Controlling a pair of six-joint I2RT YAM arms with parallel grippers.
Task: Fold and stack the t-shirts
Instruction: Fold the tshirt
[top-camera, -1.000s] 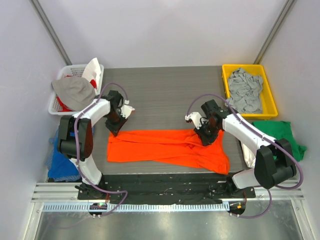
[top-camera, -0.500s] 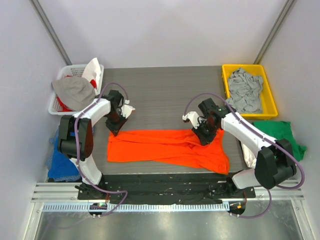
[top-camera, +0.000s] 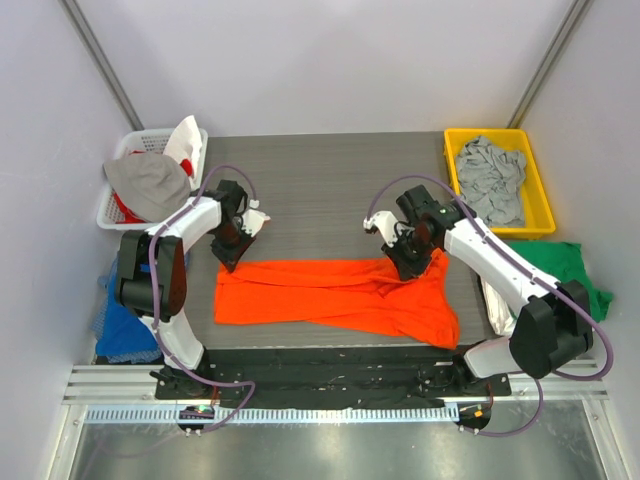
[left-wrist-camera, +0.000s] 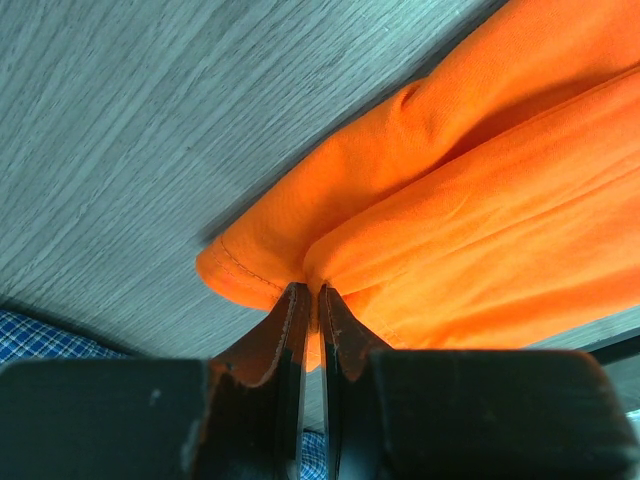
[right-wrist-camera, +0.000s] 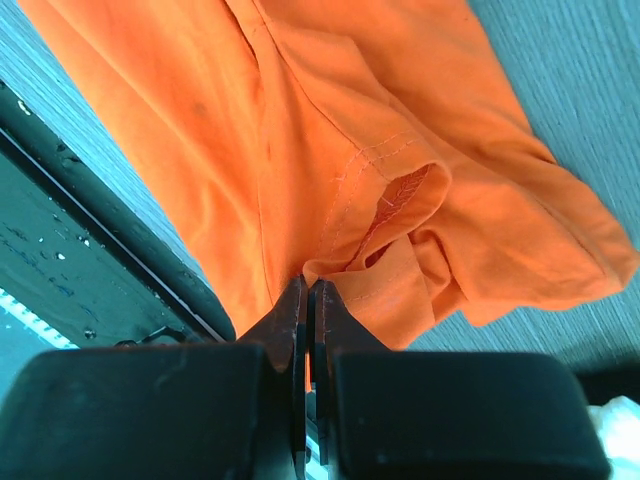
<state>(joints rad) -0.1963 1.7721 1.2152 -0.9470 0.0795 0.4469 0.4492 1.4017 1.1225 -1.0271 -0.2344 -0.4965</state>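
Bright orange t-shirt (top-camera: 330, 298), rumpled, stretched sideways in a long band

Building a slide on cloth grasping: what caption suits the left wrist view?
Left gripper shut on a bunched corner of the orange t-shirt, which lies on the grey wood-grain table.

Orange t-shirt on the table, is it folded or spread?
Loosely folded: the orange t-shirt lies as a long doubled band, rumpled at its right end, pinched by the left arm's fingers and the right arm's fingers.
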